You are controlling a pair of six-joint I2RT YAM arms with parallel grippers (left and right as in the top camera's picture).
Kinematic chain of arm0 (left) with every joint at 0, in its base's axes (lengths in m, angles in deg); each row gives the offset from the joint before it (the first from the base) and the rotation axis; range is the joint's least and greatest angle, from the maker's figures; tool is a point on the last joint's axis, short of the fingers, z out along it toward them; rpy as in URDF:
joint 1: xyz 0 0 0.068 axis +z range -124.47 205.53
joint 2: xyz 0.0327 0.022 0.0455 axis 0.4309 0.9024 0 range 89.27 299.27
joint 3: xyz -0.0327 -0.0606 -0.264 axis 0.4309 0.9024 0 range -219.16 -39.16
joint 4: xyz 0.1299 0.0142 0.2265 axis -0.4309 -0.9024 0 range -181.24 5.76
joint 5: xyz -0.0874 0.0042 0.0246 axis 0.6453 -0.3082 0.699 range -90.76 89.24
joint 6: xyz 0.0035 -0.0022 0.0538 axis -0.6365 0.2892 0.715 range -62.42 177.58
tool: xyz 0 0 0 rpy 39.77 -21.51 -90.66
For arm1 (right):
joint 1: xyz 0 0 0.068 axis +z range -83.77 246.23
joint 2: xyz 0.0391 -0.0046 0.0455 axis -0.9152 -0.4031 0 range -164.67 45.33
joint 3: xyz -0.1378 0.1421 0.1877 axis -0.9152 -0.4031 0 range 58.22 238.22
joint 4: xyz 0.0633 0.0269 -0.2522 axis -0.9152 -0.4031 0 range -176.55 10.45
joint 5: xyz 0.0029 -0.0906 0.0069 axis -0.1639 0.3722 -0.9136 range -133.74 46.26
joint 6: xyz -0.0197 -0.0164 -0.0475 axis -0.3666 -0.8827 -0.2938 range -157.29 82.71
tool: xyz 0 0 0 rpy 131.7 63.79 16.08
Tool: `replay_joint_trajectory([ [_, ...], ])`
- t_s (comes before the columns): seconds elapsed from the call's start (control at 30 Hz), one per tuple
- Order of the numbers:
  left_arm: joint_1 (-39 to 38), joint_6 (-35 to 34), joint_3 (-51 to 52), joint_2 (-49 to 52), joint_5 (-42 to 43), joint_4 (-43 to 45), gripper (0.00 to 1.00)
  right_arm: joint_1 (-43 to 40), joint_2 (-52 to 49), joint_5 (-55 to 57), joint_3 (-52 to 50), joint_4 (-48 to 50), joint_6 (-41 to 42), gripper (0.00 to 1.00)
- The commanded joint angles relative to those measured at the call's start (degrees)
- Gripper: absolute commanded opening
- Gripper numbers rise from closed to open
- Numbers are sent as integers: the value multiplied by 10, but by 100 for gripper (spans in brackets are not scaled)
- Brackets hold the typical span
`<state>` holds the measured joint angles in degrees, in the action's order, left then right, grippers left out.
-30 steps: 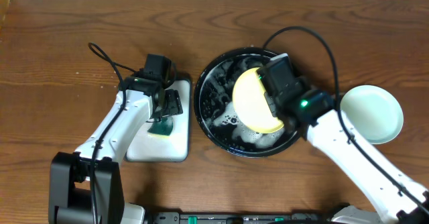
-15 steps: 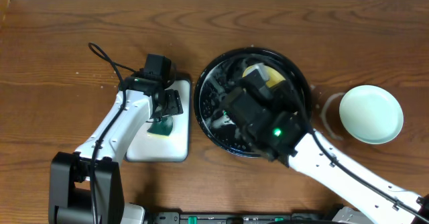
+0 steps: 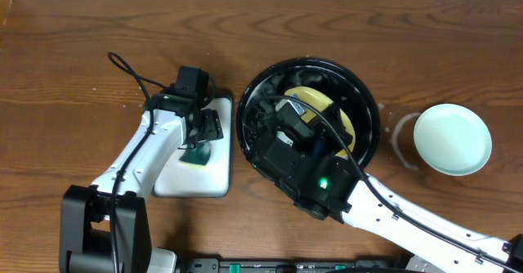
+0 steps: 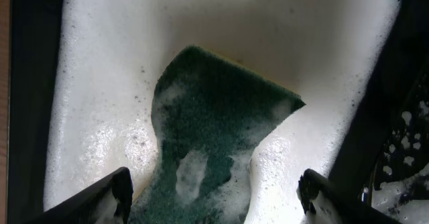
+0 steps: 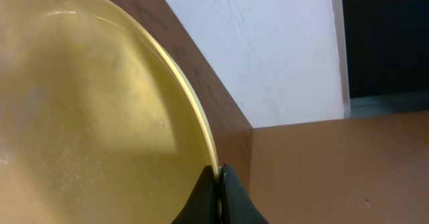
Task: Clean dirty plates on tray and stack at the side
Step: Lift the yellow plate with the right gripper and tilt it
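two arms of mine show from above. my right arm [image 3: 392, 212] reaches over the black tray [image 3: 372, 114], which lies near the middle of the tabletop [image 3: 73, 52]. the yellow plate [image 3: 327, 103] is over this tray, partly hidden by my wrist. one mint-green plate [image 3: 452, 139] rests on the tabletop to the right, apart from the tray; if another lies under it, i cannot tell. my left arm [image 3: 147, 146] is above the white rectangular tray [image 3: 214, 179], just beside the black one, where the green sponge [image 3: 196, 154] lies.

in the left wrist view, my left claw [image 4: 214, 194] is spread wide, with one fingertip at each side of the sponge. the sponge lies flat in white foam [image 4: 94, 83] and carries some foam on itself. if the fingertips touch it, i cannot tell.

in the right wrist view, my right claw [image 5: 219, 180] is pinched together on the rim of the yellow plate. the plate is wet and glossy, and it is held tilted, with a pale wall [image 5: 268, 43] behind it.
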<state>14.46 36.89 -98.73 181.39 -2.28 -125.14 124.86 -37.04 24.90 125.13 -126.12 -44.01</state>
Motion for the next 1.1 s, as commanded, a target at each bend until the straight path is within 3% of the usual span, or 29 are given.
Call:
replay_joint_trajectory([
  [0.0,2,5,-3,-4,-5,-2,81,8,8,32,10,0,-10,1],
  [0.33,2,5,-3,-4,-5,-2,81,10,8,90,10,0,-24,1],
  [1.07,2,5,-3,-4,-5,-2,81,10,8,96,10,1,-24,1],
])
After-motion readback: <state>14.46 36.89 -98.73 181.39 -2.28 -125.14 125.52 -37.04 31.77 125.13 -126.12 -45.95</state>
